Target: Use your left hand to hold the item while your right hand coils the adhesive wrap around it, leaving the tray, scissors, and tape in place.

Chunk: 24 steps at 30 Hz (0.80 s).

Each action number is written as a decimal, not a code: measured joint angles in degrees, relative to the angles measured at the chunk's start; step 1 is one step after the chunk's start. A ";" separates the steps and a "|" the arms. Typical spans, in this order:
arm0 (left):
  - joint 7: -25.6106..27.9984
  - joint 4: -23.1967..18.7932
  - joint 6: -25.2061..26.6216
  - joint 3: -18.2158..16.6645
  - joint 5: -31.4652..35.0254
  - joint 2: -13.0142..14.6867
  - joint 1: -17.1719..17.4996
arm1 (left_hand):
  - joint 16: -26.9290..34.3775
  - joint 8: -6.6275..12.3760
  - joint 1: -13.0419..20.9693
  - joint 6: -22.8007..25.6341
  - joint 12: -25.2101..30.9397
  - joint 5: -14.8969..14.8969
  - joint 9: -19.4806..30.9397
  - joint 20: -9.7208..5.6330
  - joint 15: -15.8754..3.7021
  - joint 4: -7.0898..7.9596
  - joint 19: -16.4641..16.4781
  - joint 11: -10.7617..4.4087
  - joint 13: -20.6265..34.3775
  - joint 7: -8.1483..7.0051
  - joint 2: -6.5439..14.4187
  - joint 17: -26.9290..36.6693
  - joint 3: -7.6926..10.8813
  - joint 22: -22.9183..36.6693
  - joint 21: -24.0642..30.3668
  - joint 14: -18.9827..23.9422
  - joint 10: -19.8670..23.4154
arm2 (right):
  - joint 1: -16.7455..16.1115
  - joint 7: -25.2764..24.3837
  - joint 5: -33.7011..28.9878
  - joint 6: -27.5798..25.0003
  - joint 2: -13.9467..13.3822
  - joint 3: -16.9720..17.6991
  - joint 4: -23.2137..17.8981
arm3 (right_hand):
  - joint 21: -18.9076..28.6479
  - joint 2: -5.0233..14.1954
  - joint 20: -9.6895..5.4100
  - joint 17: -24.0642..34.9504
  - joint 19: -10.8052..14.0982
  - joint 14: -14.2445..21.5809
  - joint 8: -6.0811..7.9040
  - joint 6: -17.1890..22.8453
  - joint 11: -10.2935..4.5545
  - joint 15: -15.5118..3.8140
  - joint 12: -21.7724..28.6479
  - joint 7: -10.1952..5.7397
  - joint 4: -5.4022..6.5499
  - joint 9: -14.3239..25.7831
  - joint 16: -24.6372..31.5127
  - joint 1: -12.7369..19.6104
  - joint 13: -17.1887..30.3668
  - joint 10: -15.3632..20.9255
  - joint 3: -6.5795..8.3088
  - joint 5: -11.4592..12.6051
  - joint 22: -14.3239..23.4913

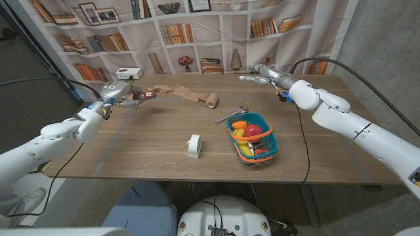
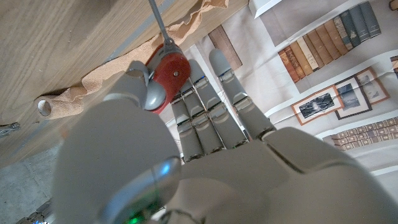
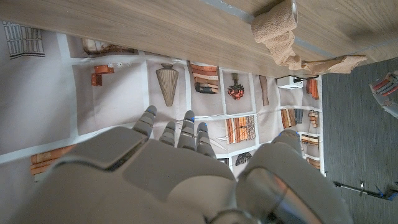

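Head view: the left robot hand (image 1: 120, 92) grasps a red-handled item (image 1: 145, 95) at the far left of the wooden worktop (image 1: 131, 147); a tan adhesive wrap (image 1: 190, 96) trails from it across the worktop to its roll. The right robot hand (image 1: 261, 73) hangs above the far right edge, fingers extended, released and holding nothing. Metal scissors (image 1: 230, 115) lie just beside a teal tray (image 1: 268, 148) of coloured pieces; a white tape roll (image 1: 193, 145) stands nearer the front. Left wrist view: fingers (image 2: 211, 106) and thumb clasp the item's red handle (image 2: 169, 71), the wrap (image 2: 93, 84) beside it. Right wrist view: the right robot hand's fingers (image 3: 177, 134) are apart; the wrap roll (image 3: 278, 26) lies on the worktop.
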 measured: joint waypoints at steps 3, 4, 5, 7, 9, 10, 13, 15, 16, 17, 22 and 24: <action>0.05 -0.19 0.15 -0.09 -0.01 0.08 0.18 | 0.00 -0.04 0.00 0.00 0.00 0.00 0.00 0.17 0.00 0.00 -0.98 0.01 -0.10 0.00 0.00 0.00 0.00 -0.52 0.00 0.00 0.01 | 0.27 0.19 -0.68 -0.35 0.23 -0.41 0.17 | 0.00 0.00 0.00 0.00 0.00 0.00 0.00 0.00 0.00 0.00 0.00 0.00 0.00 0.00 0.00 0.00 0.00 0.00 0.00 0.00 0.00; 0.07 -0.26 0.19 -0.11 -0.02 0.10 0.21 | 0.00 -0.04 0.00 0.00 0.00 0.00 -0.03 0.08 0.00 0.00 -1.07 0.01 -0.11 0.00 0.00 0.00 0.00 -0.58 0.00 0.00 0.01 | 0.37 0.22 -0.79 -0.38 0.32 -0.55 0.28 | 0.00 0.00 0.00 0.00 0.00 0.00 0.00 0.00 0.00 0.00 0.00 0.00 0.00 0.00 0.00 0.00 0.00 0.00 0.00 0.00 0.00; 0.08 -0.39 0.24 -0.17 -0.02 0.16 0.29 | 0.00 -0.06 0.00 0.00 -0.30 -0.01 -0.05 0.08 0.00 0.00 -1.07 0.01 -0.12 0.00 0.00 0.00 -0.01 -0.58 0.00 0.00 0.01 | 0.46 0.28 -1.08 -0.48 0.39 -0.68 0.37 | 0.00 0.00 0.00 0.00 0.00 0.00 0.00 0.04 -0.11 0.00 0.00 -0.04 0.00 0.00 0.00 0.00 0.00 0.11 0.00 0.00 0.00; 0.09 -0.43 0.33 -0.20 -0.02 0.22 0.39 | 0.00 -0.09 0.00 0.00 -0.40 -0.01 -0.05 0.38 0.00 0.00 -1.38 0.01 -0.12 0.00 0.00 0.00 -0.01 -0.80 0.00 0.00 0.01 | 0.60 0.38 -1.40 -0.56 0.51 -0.88 0.52 | 0.00 0.00 0.00 0.00 0.00 0.00 0.08 0.57 -0.18 -0.01 0.00 -0.57 0.00 0.00 0.00 0.00 0.00 0.18 0.00 0.00 0.00; 0.09 -0.58 0.39 -0.27 -0.03 0.27 0.50 | 0.00 -0.09 0.01 0.00 -0.44 -0.01 -0.05 0.07 0.00 0.00 -1.69 0.00 -0.12 0.00 0.00 0.00 -0.01 -0.84 0.00 0.00 0.01 | 0.83 0.50 -1.77 -0.60 0.69 -1.17 0.71 | 0.00 0.00 -0.12 0.00 0.14 0.00 0.23 0.93 -0.18 -0.01 0.00 -0.93 -0.23 0.00 0.00 0.60 0.00 0.18 0.24 0.00 0.00; 0.09 -0.66 0.40 -0.31 -0.03 0.30 0.52 | 0.00 -0.09 0.01 0.00 -0.45 -0.01 -0.04 0.08 0.00 0.00 -1.68 0.00 -0.12 0.00 -0.01 0.00 -0.01 -0.84 0.00 0.00 0.02 | 0.89 0.54 -1.93 -0.63 0.74 -1.25 0.77 | 0.00 0.00 -0.01 0.00 0.42 0.01 0.23 0.93 -0.18 -0.01 0.00 -0.93 -0.23 0.00 0.00 0.60 0.00 0.18 0.24 0.00 0.00; 0.09 -0.74 0.41 -0.35 -0.03 0.35 0.58 | 0.00 -0.10 0.01 0.00 -0.45 -0.02 -0.04 0.08 0.00 0.00 -1.68 0.00 -0.12 0.00 -0.01 0.00 -0.01 -1.11 0.00 0.00 0.02 | 1.13 0.62 -2.26 -0.63 0.93 -1.51 0.89 | 0.00 0.00 -0.10 0.00 0.51 0.01 0.23 0.93 -0.18 -0.01 0.00 -0.93 -0.23 0.00 0.00 0.60 0.00 0.18 0.23 0.00 0.00; 0.09 -0.74 0.42 -0.36 -0.03 0.36 0.58 | 0.00 -0.21 0.01 0.00 -0.45 -0.03 -0.04 0.10 -0.12 0.00 -2.10 0.00 -0.16 0.00 -0.01 0.00 -0.02 -1.11 -0.19 0.12 0.02 | 1.27 0.67 -2.42 -0.62 1.03 -1.61 0.97 | 0.00 0.00 -0.10 0.00 0.51 0.02 0.23 0.93 -0.18 -0.02 0.00 -0.93 -0.23 0.00 0.00 0.60 0.00 0.18 0.23 0.00 0.00; 0.09 -0.75 0.42 -0.36 -0.03 0.36 0.58 | 0.00 -0.24 0.01 0.00 -0.45 -0.07 -0.03 0.15 -0.21 0.00 -2.45 0.00 -0.19 -0.01 -0.01 0.00 -0.01 -1.23 -0.24 0.21 0.02 | 1.39 0.73 -2.58 -0.59 1.09 -1.71 1.02 | 0.00 0.00 -0.10 0.00 0.51 0.02 0.23 0.93 -0.18 -0.02 0.00 -0.93 -0.23 0.00 0.00 0.60 0.00 0.18 0.23 0.00 0.00; 0.09 -0.74 0.42 -0.36 -0.03 0.36 0.58 | -0.30 -0.26 0.01 0.01 -0.46 -0.16 -0.03 0.08 -0.21 0.00 -2.51 0.00 -0.23 -0.01 -0.01 0.00 -0.02 -1.33 -0.24 0.21 0.02 | 1.49 0.74 -2.60 -0.58 1.15 -1.82 1.05 | 0.00 0.00 -0.10 0.00 0.51 0.02 0.23 0.93 -0.18 -0.02 0.00 -0.94 -0.23 -0.01 0.00 0.60 -0.01 0.18 0.23 0.00 0.00; 0.10 -0.53 0.27 -0.37 0.04 0.33 0.42 | -0.44 -0.43 0.01 0.11 -0.49 0.04 -0.02 0.39 -0.20 0.01 -2.80 0.00 -0.22 -0.11 -0.01 0.01 -0.02 -1.63 -0.24 0.21 0.02 | 2.11 1.34 -3.67 -0.25 1.45 -2.45 1.04 | 0.00 0.00 -0.10 0.00 0.51 0.02 0.23 0.93 -0.18 -0.03 0.00 -0.94 -0.23 -0.01 0.00 0.60 0.00 0.18 0.23 0.00 0.00; 0.10 -0.37 0.19 -0.36 0.13 0.24 0.26 | -0.44 -0.43 0.01 0.24 -0.50 0.04 -0.01 0.16 -0.21 0.01 -3.03 0.00 -0.22 0.02 -0.01 0.01 -0.02 -1.63 -0.24 0.20 0.02 | 2.31 1.57 -3.95 -0.10 1.59 -2.64 1.00 | 0.00 0.00 -0.10 0.00 0.51 0.02 0.23 0.92 -0.18 -0.03 0.00 -0.94 -0.40 -0.01 0.00 0.60 0.00 0.18 0.40 0.00 0.00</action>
